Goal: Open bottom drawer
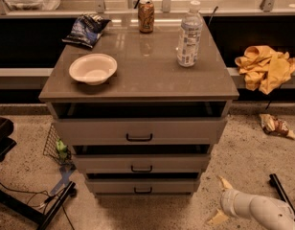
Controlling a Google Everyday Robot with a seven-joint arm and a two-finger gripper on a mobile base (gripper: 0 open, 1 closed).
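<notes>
The bottom drawer (114, 186) is the lowest and narrowest grey-beige front of the cabinet, with a small black bar handle (143, 190). It stands slightly out, like the two drawers above it. My gripper (218, 200) is low at the right of the cabinet, on a white arm (257, 209) that comes in from the lower right corner. Its two tan fingers are spread apart and hold nothing. It is to the right of the bottom drawer and does not touch it.
On the cabinet top (142, 71) stand a white bowl (93, 69), a water bottle (188, 34), a can (146, 16) and a chip bag (86, 29). A yellow cloth (266, 67) lies on the right ledge. A wrapper (276, 126) and a black bar (282, 191) lie on the floor at right; a black base (28, 206) at left.
</notes>
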